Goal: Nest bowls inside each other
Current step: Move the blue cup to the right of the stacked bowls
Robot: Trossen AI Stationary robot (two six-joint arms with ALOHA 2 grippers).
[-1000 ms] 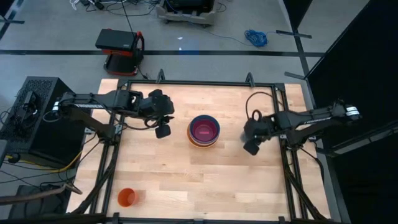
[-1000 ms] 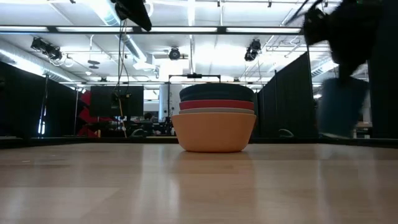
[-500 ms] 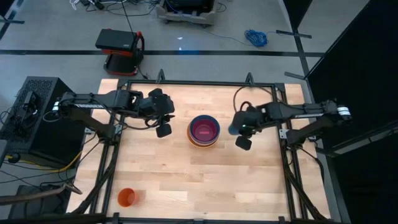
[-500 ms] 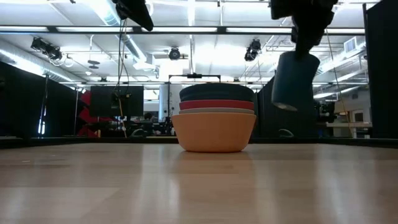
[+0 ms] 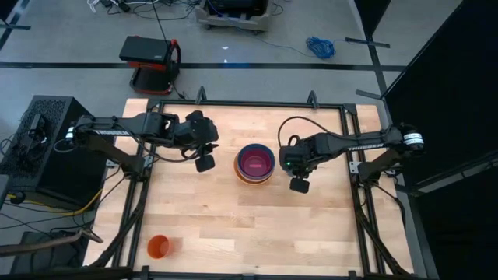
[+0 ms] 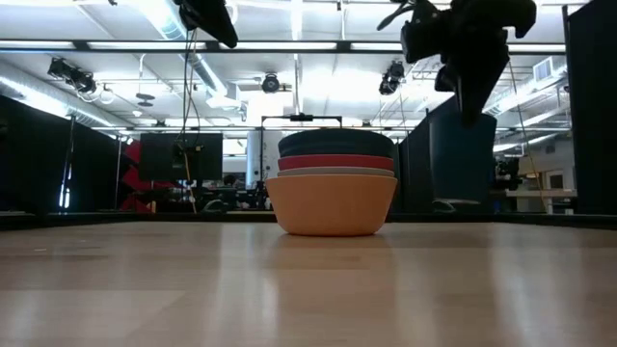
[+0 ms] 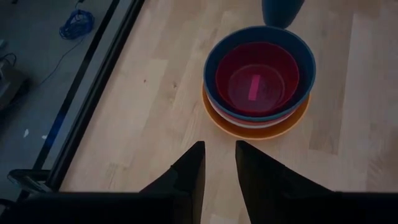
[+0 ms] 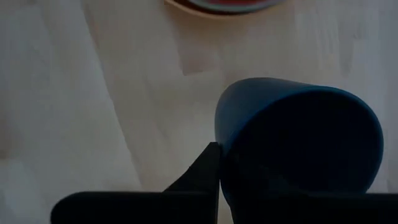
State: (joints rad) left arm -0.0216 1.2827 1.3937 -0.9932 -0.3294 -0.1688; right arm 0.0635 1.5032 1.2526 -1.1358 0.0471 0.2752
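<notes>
The bowls [image 5: 255,163] stand nested in one stack at the table's middle. The orange bowl [image 6: 333,207] is at the bottom and the teal-blue bowl [image 7: 306,65] is near the top, with a pink one [image 7: 256,78] inside it. My right gripper [image 5: 290,161] hangs just right of the stack, shut on a dark-blue cup [image 6: 461,149]. My left gripper [image 7: 219,149] hovers left of the stack, fingers slightly apart and nothing between them. An orange cup [image 5: 159,246] stands near the front left corner. My right gripper holds the dark-blue cup by its upper part [image 8: 227,146], coming from above and pointing down. One finger [image 8: 206,171] lies against the cup's outer wall; the cup hides the other. The cup hangs below the fingers, roughly upright and clear of the table.
Black frame rails [image 5: 350,167] run along the table's left, right and far edges. Bare wood lies in front of the stack [image 5: 249,225].
My right gripper has carried the dark-blue cup from the table's right side toward the bowl stack, rolling its wrist on the way. The cup, tilted before, now hangs more upright close beside the stack.
</notes>
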